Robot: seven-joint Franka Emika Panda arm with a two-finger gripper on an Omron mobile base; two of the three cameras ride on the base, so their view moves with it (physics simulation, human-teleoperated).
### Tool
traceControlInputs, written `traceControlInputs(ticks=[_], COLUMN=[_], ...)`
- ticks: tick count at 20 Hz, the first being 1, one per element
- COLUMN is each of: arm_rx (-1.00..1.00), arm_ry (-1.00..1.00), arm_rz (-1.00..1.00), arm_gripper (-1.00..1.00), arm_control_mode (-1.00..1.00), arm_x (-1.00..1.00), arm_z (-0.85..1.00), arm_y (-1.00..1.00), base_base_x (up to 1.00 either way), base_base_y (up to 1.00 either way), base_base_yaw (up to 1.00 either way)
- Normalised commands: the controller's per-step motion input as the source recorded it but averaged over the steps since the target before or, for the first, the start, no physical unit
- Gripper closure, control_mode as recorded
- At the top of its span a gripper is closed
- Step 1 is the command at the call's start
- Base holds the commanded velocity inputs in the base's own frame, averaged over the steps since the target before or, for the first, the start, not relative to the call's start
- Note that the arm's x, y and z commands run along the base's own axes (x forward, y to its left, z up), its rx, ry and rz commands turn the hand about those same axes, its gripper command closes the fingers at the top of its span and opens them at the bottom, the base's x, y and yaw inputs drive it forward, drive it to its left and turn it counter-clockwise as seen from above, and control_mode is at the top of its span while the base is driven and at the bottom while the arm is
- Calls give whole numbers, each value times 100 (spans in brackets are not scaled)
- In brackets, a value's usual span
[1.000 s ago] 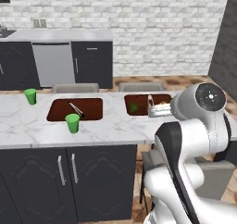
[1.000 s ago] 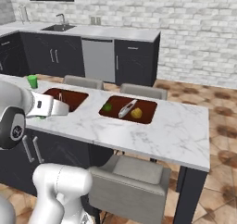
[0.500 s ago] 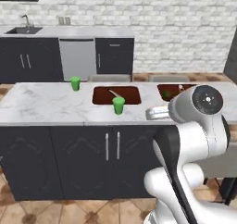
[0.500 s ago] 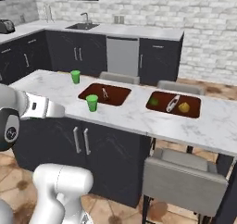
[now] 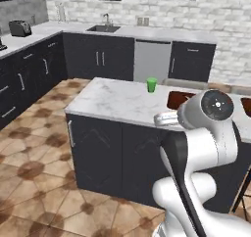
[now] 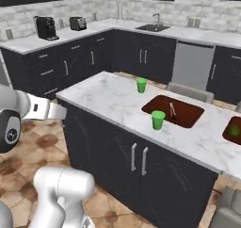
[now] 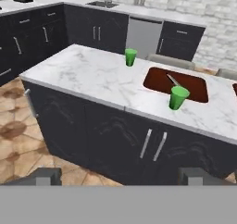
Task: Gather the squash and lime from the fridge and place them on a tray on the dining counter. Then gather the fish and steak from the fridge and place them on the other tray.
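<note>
cups (image 7: 131, 57): 2 green | trays (image 7: 156, 81): 2 | dining counter (image 7: 88, 77): 1

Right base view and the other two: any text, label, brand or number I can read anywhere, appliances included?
None can be read.
Coffee machine and toaster: no legible brand.
Dishwasher: plain front.
Green cups and dining counter: unmarked.

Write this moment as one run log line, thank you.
pincer: open, empty | dining counter: two green cups, two brown trays, one with thin utensil
</note>
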Motion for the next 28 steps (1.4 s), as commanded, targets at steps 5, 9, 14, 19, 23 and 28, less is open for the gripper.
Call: traceControlInputs(ticks=[5, 9, 14, 19, 23, 28], arm_rx=[0, 0, 0, 0, 0, 0], arm_ry=[0, 0, 0, 0, 0, 0], arm_rz=[0, 0, 0, 0, 0, 0], arm_gripper=[-100, -100, -100, -100, -100, -100], arm_control_mode=[100, 100, 100, 100, 100, 100], arm_x=[0, 0, 0, 0, 0, 0], arm_z=[0, 0, 0, 0, 0, 0], arm_y=[0, 0, 0, 0, 0, 0], base_base_x=[23, 50, 53, 61, 55, 59], base_base_y=[24, 1, 0, 0, -14, -36], base_base_yaw=[56, 55, 54, 52, 43, 37])
